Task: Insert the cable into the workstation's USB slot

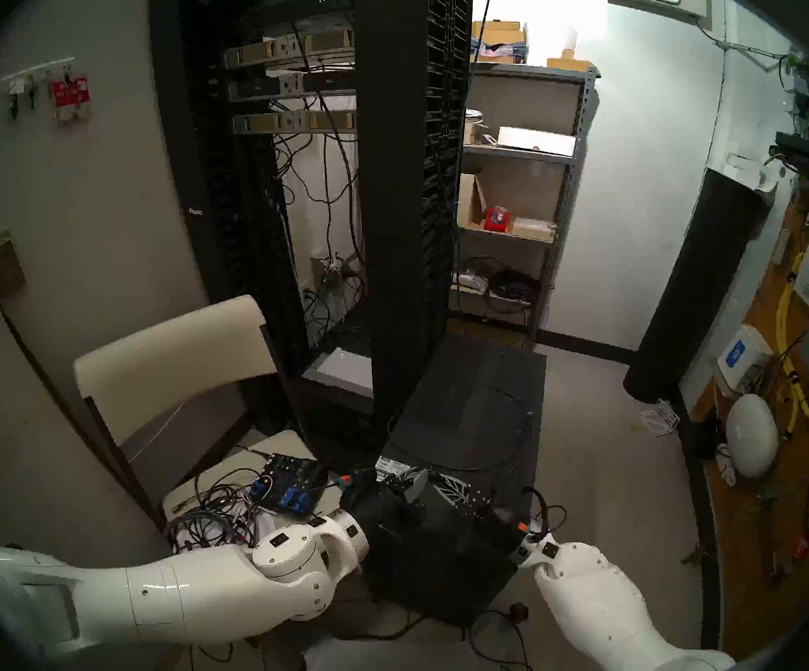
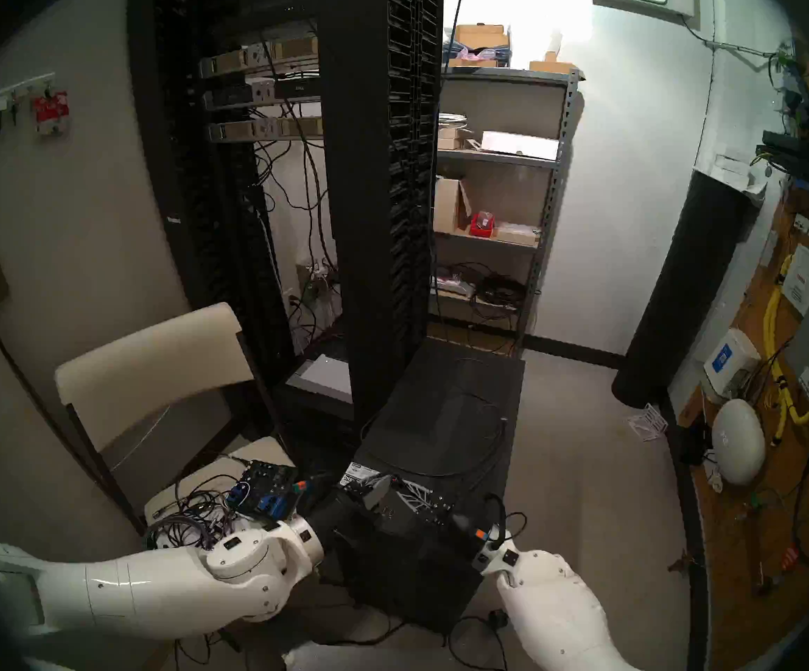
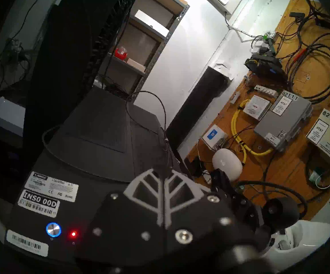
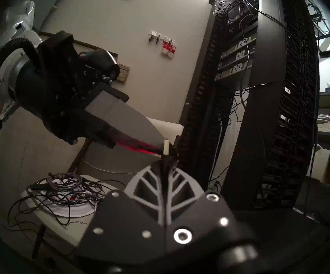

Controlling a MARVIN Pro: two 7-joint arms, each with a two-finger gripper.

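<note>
Black and box-shaped, the workstation [image 1: 470, 403] stands on the floor in the middle of the room, just right of the tall server rack [image 1: 392, 171]. Its near end carries white barcode stickers [image 3: 51, 185], a blue-lit round button [image 3: 53, 229] and a red LED [image 3: 73, 233].

Both arms reach over that near end and their tips meet above it. The left gripper [image 1: 416, 481] comes in from the left with its jaws pressed together, and the wrist view shows the thin cord running straight into its fingertips, so it is pinching the cable [image 3: 165, 117]. From there the cable rises, loops over the workstation's flat top and trails toward the far right edge.

The right gripper [image 4: 165, 162] comes in from the right, jaws also closed. A small pale tip [image 4: 166, 147] stands just above its fingertips, against the end of the left gripper. I cannot tell whether the right one grips the plug or only touches it.

Left of the workstation a cream chair [image 1: 170, 355] holds a tangled heap of cords [image 1: 213, 510] and a small black mixer [image 1: 286, 483].
</note>
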